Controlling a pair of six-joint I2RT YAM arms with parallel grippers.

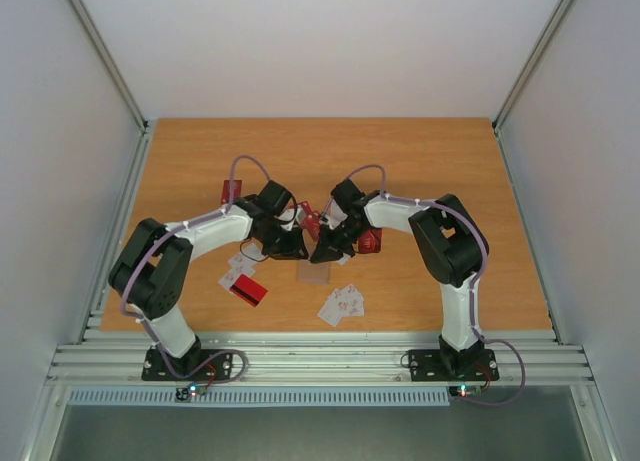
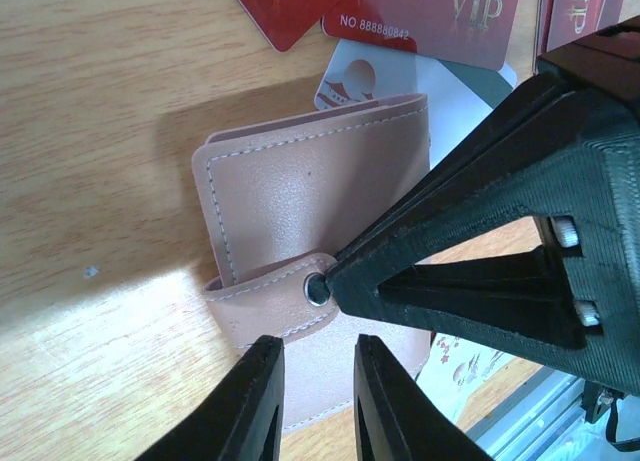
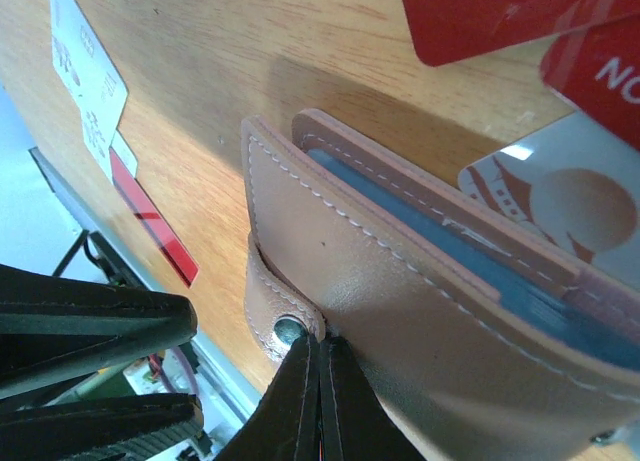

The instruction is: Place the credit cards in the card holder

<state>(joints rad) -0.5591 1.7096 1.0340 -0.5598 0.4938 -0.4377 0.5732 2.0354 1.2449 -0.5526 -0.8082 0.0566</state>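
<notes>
The tan card holder [image 2: 290, 201] lies folded on the wood, its strap unsnapped. In the right wrist view the card holder [image 3: 400, 311] gapes slightly and shows a blue-grey lining. My right gripper [image 3: 320, 353] is shut, its tips pressed where the strap meets the cover, beside the snap [image 2: 317, 287]. My left gripper [image 2: 318, 381] hovers over the holder's near edge, fingers a little apart, holding nothing. Red credit cards [image 2: 430, 21] lie just beyond the holder. A white card [image 2: 360, 76] is partly tucked under it. From above, both grippers meet at mid-table [image 1: 308, 243].
A red card [image 1: 248, 290] and white cards [image 1: 342, 303] lie near the front edge, more white cards [image 1: 238, 266] by the left arm. Another red card [image 1: 231, 191] sits behind the left gripper. The metal rail [image 1: 320, 356] borders the table's near side.
</notes>
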